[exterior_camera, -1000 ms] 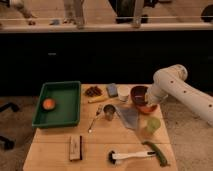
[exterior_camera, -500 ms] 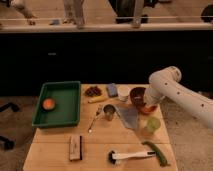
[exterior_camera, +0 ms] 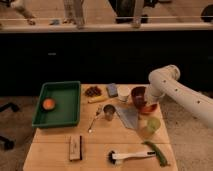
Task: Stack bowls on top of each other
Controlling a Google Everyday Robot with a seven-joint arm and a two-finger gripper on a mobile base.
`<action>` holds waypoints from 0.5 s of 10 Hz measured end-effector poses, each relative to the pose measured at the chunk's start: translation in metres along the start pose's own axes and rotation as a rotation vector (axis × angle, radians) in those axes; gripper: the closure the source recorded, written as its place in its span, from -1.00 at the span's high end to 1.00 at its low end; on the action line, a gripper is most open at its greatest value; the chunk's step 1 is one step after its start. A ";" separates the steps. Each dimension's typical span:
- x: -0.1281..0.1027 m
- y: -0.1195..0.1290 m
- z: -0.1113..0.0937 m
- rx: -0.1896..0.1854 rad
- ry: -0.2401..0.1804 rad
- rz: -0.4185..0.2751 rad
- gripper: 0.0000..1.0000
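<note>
Fingers shut tight, hidden among the bowls; whether gripping a rim, cannot tell.

Camera view: white robot arm [exterior_camera: 175, 90] reaching from right, gripper [exterior_camera: 145, 101] down at back-right of light wooden table [exterior_camera: 55, 155], right at the two bowls. Round dark maroon-brown bowl [exterior_camera: 137, 95] just beside white cup [exterior_camera: 123, 93]; round orange-red bowl w/ wider rim [exterior_camera: 148, 108] touching or overlapping it at front-right. Probably so close for nesting one in the other; not yet clearly stacked, judged approx. mid-task.

Elsewhere: green plastic tray [exterior_camera: 60, 117] w/ orange fruit [exterior_camera: 48, 103] at left, small metal cup [exterior_camera: 109, 112] and spoon [exterior_camera: 95, 120] in middle, well apart from the work.
</note>
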 end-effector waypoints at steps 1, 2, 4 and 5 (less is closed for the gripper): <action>0.002 -0.001 0.001 -0.004 -0.001 0.008 -1.00; 0.006 -0.002 0.003 -0.009 0.000 0.016 -1.00; 0.012 0.000 0.007 -0.021 0.003 0.027 -1.00; 0.015 0.001 0.009 -0.026 0.004 0.031 -1.00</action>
